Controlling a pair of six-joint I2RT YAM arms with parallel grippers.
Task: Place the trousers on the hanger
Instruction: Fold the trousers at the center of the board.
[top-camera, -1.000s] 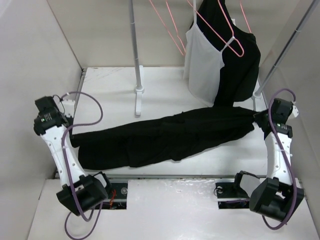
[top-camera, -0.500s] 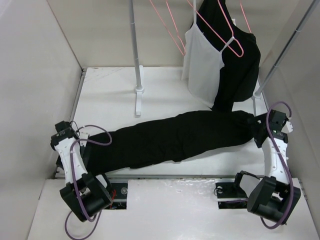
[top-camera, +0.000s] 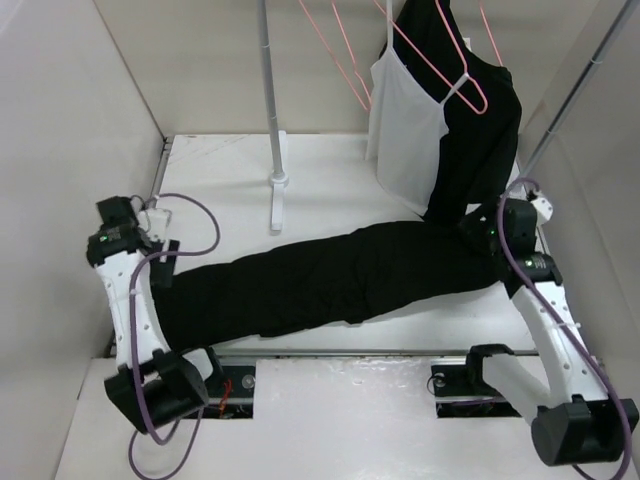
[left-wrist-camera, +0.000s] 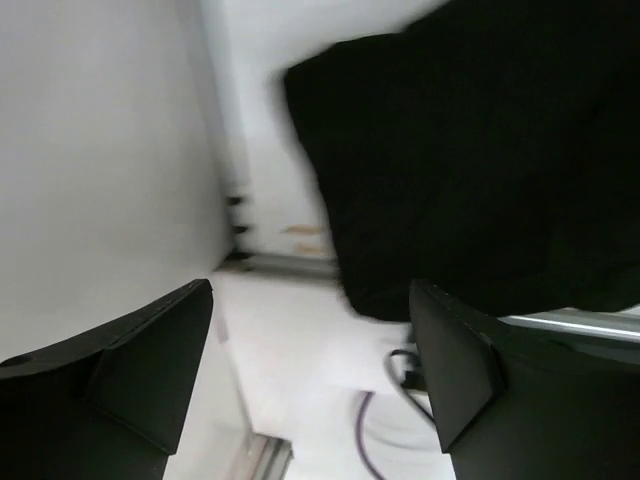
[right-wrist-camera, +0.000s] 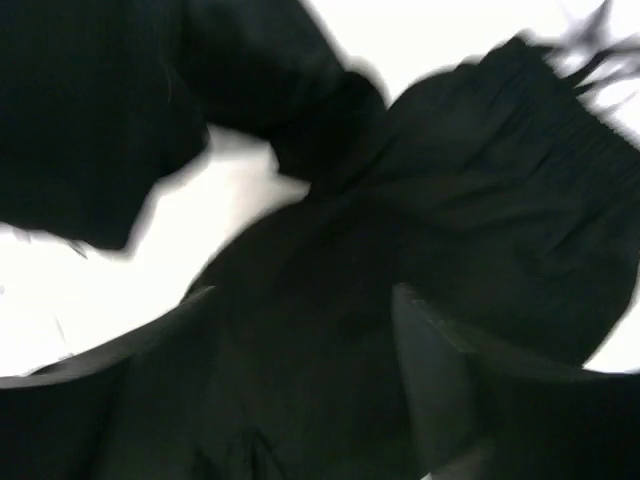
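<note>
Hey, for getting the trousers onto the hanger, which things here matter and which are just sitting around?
For the job:
black trousers, lying stretched out
empty pink wire hanger, hanging at the back

Just around:
white camisole, on a second pink hanger
black top, behind the camisole
upright rack pole

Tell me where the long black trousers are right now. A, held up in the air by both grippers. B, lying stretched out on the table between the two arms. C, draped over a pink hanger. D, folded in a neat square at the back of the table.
B: the trousers lie flat and stretched lengthwise across the table, with no part of them raised.
</note>
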